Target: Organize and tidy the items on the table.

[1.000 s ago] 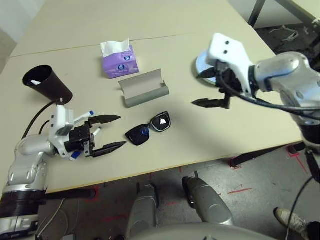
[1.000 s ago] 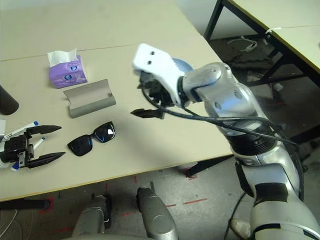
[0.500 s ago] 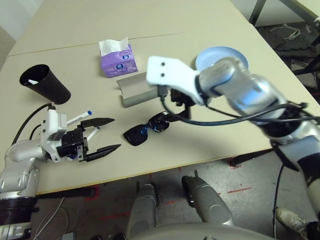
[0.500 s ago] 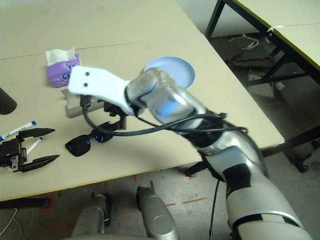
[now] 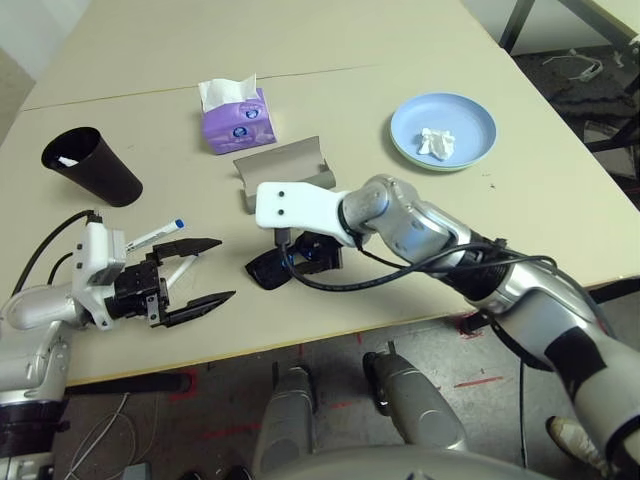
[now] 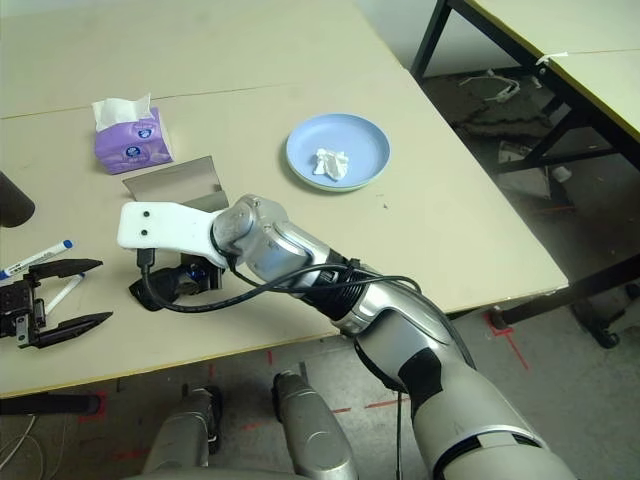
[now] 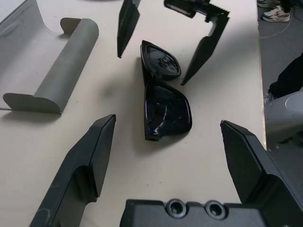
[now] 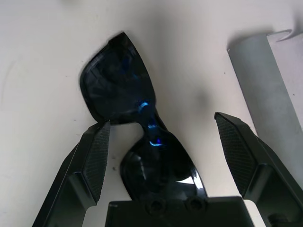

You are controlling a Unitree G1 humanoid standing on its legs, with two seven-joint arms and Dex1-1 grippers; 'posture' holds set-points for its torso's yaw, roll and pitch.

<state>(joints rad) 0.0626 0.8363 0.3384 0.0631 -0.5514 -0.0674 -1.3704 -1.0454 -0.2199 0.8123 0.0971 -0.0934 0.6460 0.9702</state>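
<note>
No legible text on the purple tissue box (image 5: 238,120). Black sunglasses (image 7: 163,92) lie flat near the bench (image 5: 420,230) front edge, grey glasses case (image 5: 290,170) just behind. Right gripper (image 8: 165,142) angled down, fingers spread wide astride the sunglasses, nothing clamped. Left gripper (image 5: 205,270) level, spread wide, empty, beside a marker (image 5: 155,236).

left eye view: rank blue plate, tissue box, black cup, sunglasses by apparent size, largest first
1. blue plate
2. black cup
3. purple tissue box, close to the cup, so that pair is unsure
4. black sunglasses, partly covered by the right gripper
</note>
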